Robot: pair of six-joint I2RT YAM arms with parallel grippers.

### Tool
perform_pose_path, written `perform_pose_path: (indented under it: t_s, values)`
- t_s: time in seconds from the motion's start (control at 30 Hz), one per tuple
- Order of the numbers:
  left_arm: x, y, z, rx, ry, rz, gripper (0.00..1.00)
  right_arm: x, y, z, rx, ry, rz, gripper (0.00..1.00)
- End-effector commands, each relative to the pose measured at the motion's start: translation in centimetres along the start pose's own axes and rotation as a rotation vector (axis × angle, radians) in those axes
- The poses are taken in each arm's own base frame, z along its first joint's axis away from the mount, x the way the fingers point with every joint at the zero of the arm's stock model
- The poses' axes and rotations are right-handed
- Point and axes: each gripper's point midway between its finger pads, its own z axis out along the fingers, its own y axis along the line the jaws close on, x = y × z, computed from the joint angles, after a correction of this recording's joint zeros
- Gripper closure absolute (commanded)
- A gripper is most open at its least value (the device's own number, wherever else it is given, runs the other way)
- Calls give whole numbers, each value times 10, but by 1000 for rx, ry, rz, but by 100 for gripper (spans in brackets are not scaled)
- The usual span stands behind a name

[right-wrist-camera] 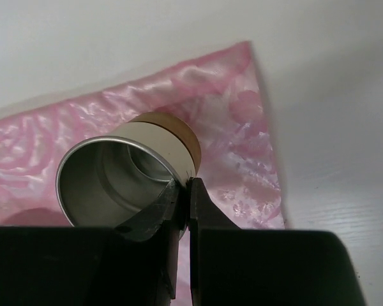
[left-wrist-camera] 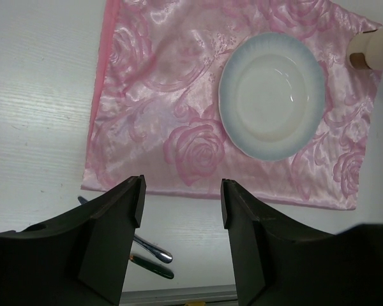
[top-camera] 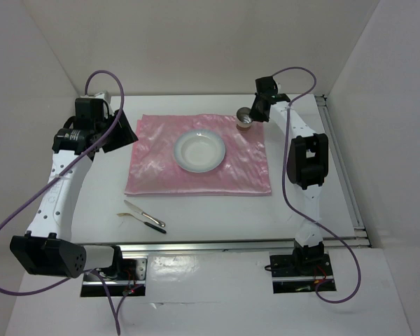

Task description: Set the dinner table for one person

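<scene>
From my station I saw the white table (top-camera: 196, 217) with a pink cloth (top-camera: 154, 168) spread over its middle and a pale plate (top-camera: 199, 150) sitting on the cloth, slightly right of its centre. The right gripper (right-wrist-camera: 186, 191) was clamped on the rim of a cup (right-wrist-camera: 124, 172), one finger inside the metal wall and one outside. The cup hung tilted over the cloth's far right corner, and I could not tell whether it touched the fabric. The left gripper (left-wrist-camera: 182, 191) hovered above the cloth's left side with its fingers apart and nothing between them. Two pieces of cutlery (top-camera: 143, 215) lay close together on the bare table, near the front rail and just off the cloth's near left corner.
</scene>
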Motion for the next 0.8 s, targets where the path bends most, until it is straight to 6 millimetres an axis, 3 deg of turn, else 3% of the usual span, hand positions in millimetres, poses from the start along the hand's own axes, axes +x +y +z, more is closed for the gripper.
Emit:
perform_pose_path:
  t_s: [0.0,0.1,0.2,0.23,0.27,0.37,0.4,0.5,0.57,0.6,0.63,0.67,0.7,0.73,0.77]
  values:
    - [-6,-2,-14,8,-47,9,33,-10,-5,-7,37,-29,4,100]
    - [-2,0,-12,3,-36,8,33,-1,-10,2,58,-10,9,100]
    - [-2,0,-12,3,-36,8,33,-2,-7,5,46,-13,10,78]
    - [0,1,-12,-1,-28,7,33,-3,-6,8,45,-15,11,66]
    - [0,1,-12,-1,-28,16,33,0,-6,7,42,-2,9,34]
    - [-2,2,-15,-9,-35,17,31,-12,4,-7,16,-34,0,7]
    - [-3,4,-14,-18,-38,26,31,-27,11,-20,-6,-73,7,0]
    - [-5,5,-16,-28,-43,26,31,-54,27,-52,-52,-140,3,0]
    - [-9,9,-17,-57,-52,34,31,-78,40,-94,-102,-216,-9,0]
    - [-9,17,-18,-98,-55,34,31,-77,54,-110,-142,-233,-33,0]
    - [-10,21,-18,-126,-52,33,31,-93,68,-145,-197,-306,-38,0]
    - [-15,22,-23,-144,-69,23,31,-92,79,-160,-233,-326,-78,0]
    - [-17,30,-22,-193,-74,5,31,-67,98,-165,-279,-298,-132,2]
    - [-17,37,-23,-221,-73,-29,35,-61,113,-177,-330,-315,-162,3]
    - [-13,47,-20,-222,-53,-77,40,-50,130,-200,-412,-321,-223,7]
